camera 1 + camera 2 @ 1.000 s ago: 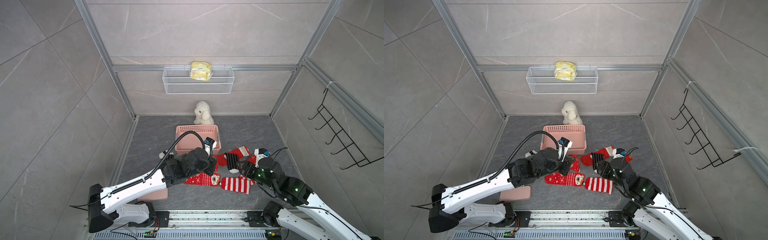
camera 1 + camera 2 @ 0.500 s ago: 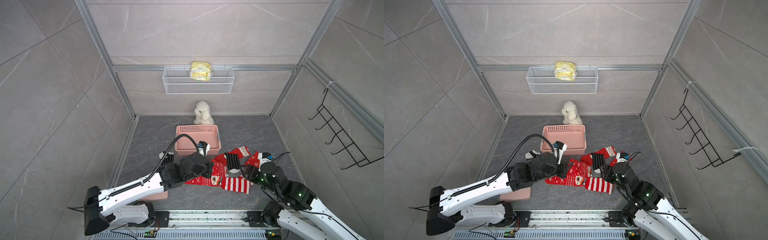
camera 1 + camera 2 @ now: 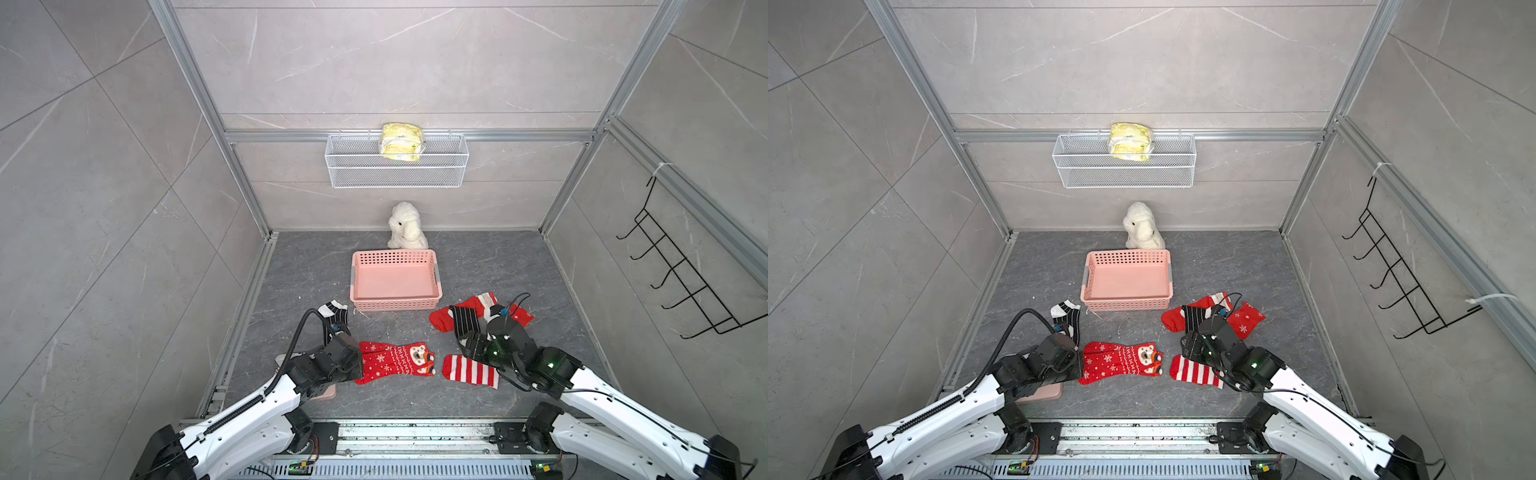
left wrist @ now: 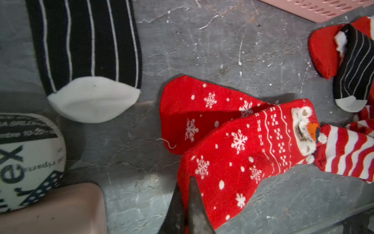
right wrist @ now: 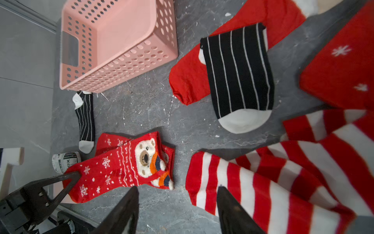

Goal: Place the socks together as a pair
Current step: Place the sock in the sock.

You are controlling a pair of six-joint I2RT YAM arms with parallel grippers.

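Observation:
Two red snowflake socks (image 3: 395, 360) with a bear face lie overlapped on the grey floor, the upper one (image 4: 242, 154) askew over the lower (image 4: 188, 105). My left gripper (image 4: 188, 182) is shut on the upper sock's edge. To their right lies a red-and-white striped sock (image 3: 467, 370). My right gripper (image 5: 177, 189) hovers open over its end, one finger above the stripes and one above bare floor. One black striped sock (image 3: 334, 313) lies by the basket's left corner. Another (image 3: 463, 320) rests on a red sock (image 3: 440, 319), and a further red snowflake sock (image 3: 1246, 318) lies beyond my right wrist.
A pink basket (image 3: 395, 278) stands mid-floor with a white plush toy (image 3: 405, 226) behind it. A pink block (image 3: 324, 392) and a printed roll (image 4: 26, 162) sit under my left arm. A wire shelf (image 3: 397, 166) hangs on the back wall and a hook rack (image 3: 673, 274) on the right wall.
My left gripper has pulled back from the basket to the near left, laying a snowflake sock over the other one. My right gripper has drawn back over the striped sock, its jaws slightly narrower.

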